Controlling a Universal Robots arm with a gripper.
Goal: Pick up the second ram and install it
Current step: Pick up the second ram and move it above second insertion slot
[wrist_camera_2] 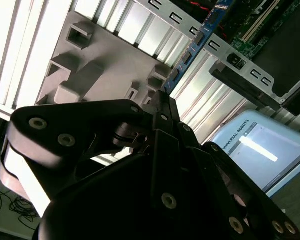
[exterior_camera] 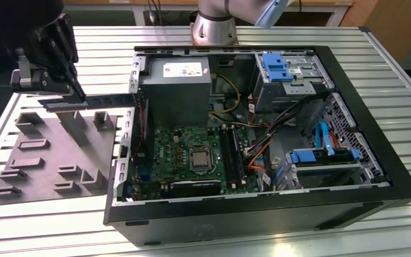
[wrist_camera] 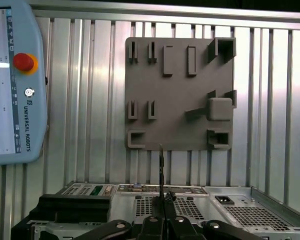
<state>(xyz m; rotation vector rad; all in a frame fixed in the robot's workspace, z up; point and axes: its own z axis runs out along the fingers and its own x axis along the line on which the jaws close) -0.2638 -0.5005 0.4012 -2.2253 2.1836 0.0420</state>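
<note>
The second ram point(exterior_camera: 102, 100), a slim dark stick, hangs level above the far edge of the grey fixture plate point(exterior_camera: 55, 155), at the exterior view's left. My gripper point(exterior_camera: 73, 96) is shut near the middle of it, and one end points toward the open computer case point(exterior_camera: 263, 214). In the second wrist view the ram point(wrist_camera_2: 187, 55) runs out edge-on from between the black fingers point(wrist_camera_2: 160, 130). In the first wrist view the ram point(wrist_camera: 161, 165) is a thin upright line above the fingers point(wrist_camera: 177, 225), over the fixture plate point(wrist_camera: 180, 100). The motherboard's long black slots point(exterior_camera: 233, 155) lie inside the case.
The case lies on its side on a slatted metal table point(exterior_camera: 84, 37), with a power supply point(exterior_camera: 177, 80), loose cables point(exterior_camera: 263, 144) and blue drive brackets point(exterior_camera: 277, 67) inside. A teach pendant point(wrist_camera: 10, 85) lies beside the plate. The arm's base point(exterior_camera: 216, 24) stands behind the case.
</note>
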